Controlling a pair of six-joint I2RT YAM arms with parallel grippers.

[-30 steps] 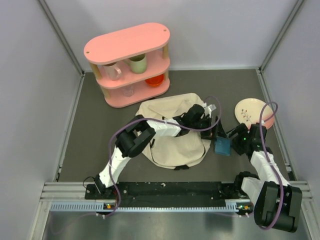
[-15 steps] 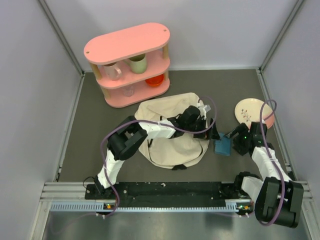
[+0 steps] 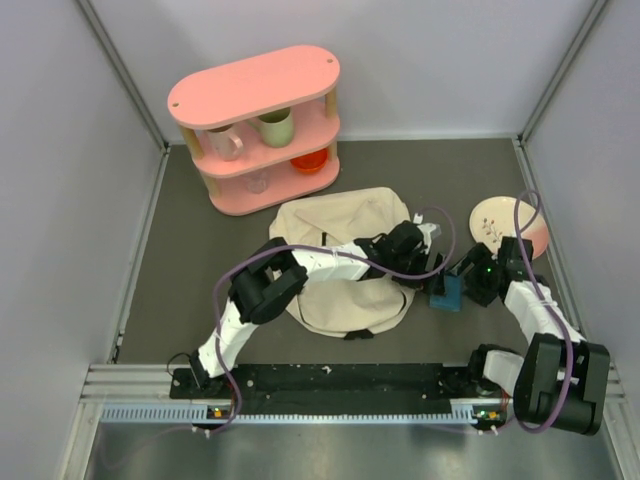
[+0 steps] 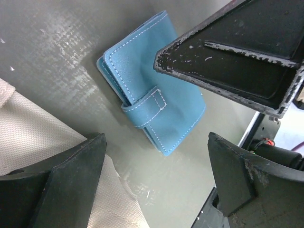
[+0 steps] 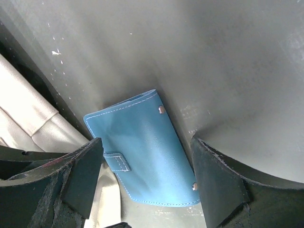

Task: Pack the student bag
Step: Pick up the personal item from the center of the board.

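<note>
The bag (image 3: pixel 345 300) is lying flat mid-table, looks nearly round from above, so honestly can't tell which way its long axis runs. Both the left gripper (image 4: pixel 154 142) and right gripper (image 5: pixel 146 141) are spread wide over a blue wallet (image 4: pixel 154 114) just right of the bag.

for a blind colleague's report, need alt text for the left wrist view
A closed blue stitched leather wallet with a strap tab lies on the grey table, in front of the open left gripper. Cream fabric of the student bag shows at lower left.
</note>
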